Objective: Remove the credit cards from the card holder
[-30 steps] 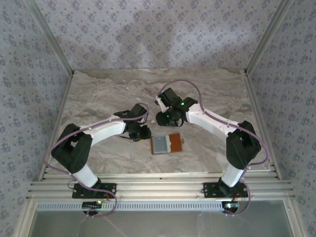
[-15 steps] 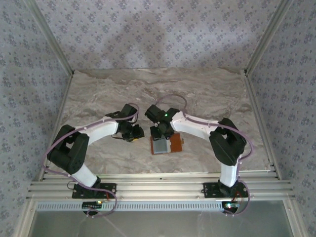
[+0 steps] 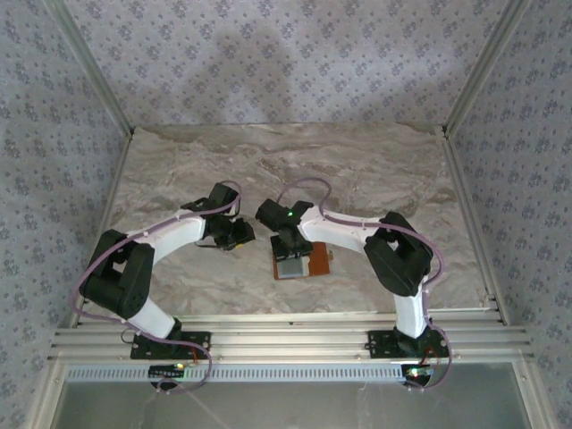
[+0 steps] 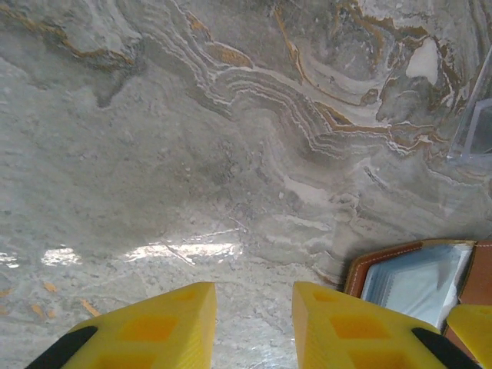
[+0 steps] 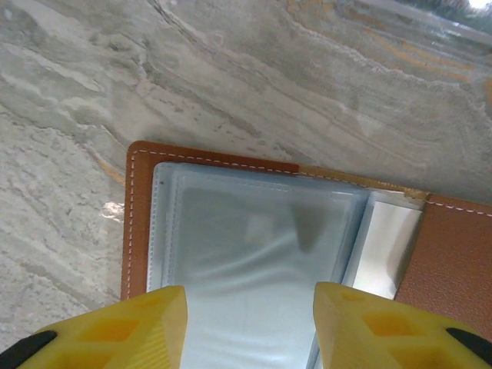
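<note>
Grey marble-look tabletop (image 3: 179,179), floral wallpaper walls (image 3: 286,63) all round.
Small orange-brown leather card holder (image 3: 315,261) lies open and flat near the front-middle, with a pale silvery credit card (image 5: 388,246) peeking out beside its clear blue-grey sleeve (image 5: 254,246). Right gripper (image 5: 250,307) hovers right over it, yellow jaws apart, nothing held. Left gripper (image 4: 254,307) sits just to the left, jaws partly apart over bare marble.

The orange-brown leather card holder (image 3: 315,262) lies open on the grey veined marble table (image 3: 179,170), centre, toward the near edge. The right gripper (image 5: 250,323) hangs over its left half. The left gripper (image 4: 254,327) is just left of it, over bare table. A pale silvery credit card (image 5: 388,246) sits inside, at the fold
</note>
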